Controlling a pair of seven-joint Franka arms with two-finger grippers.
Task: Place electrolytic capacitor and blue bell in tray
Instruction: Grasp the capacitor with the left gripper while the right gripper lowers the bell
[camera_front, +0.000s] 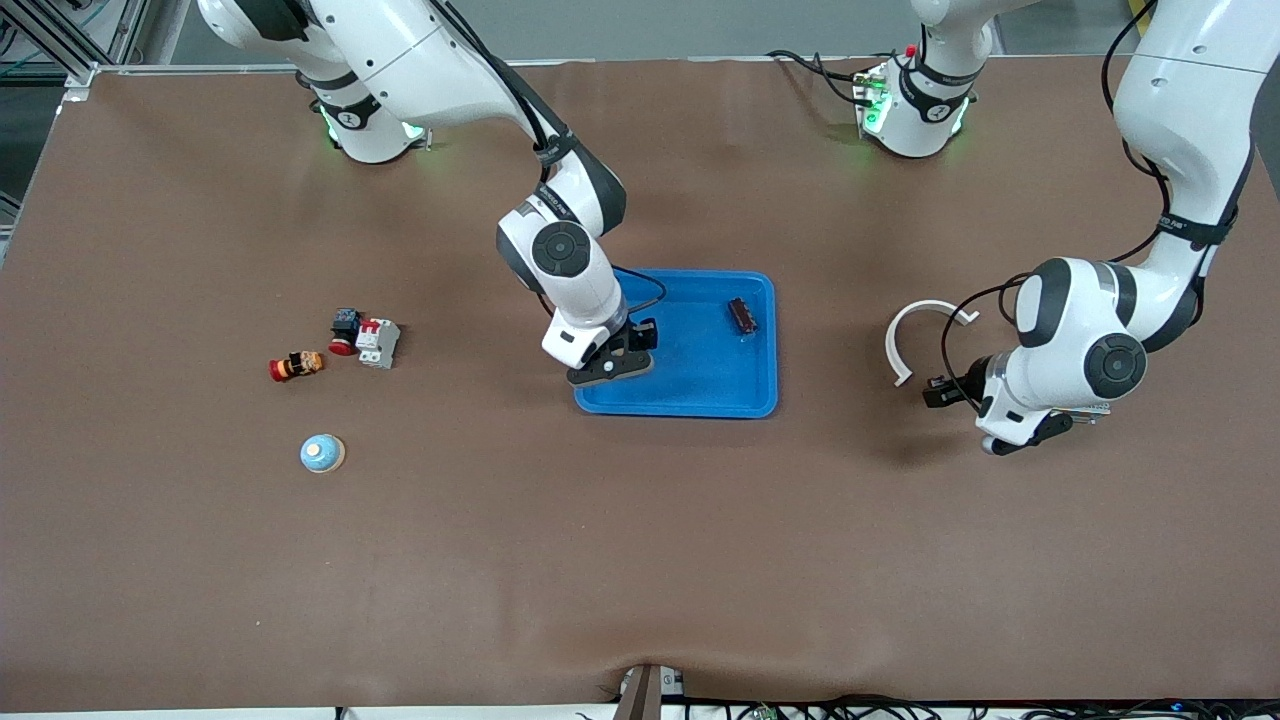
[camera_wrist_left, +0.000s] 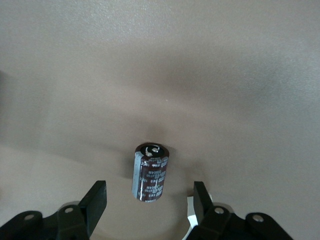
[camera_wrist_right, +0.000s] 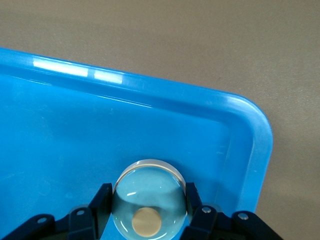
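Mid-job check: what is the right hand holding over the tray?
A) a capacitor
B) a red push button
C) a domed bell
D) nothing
C: in the right wrist view the right hand is clamped on a domed bell over the blue tray.

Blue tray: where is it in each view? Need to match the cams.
Front: tray mid-table, under the right gripper.
Left wrist: not in it; left gripper open around a capacitor.
Right wrist: fills most of the picture, one rounded corner showing.
Shared landmark: right gripper, shut on the bell, in front and right wrist views.
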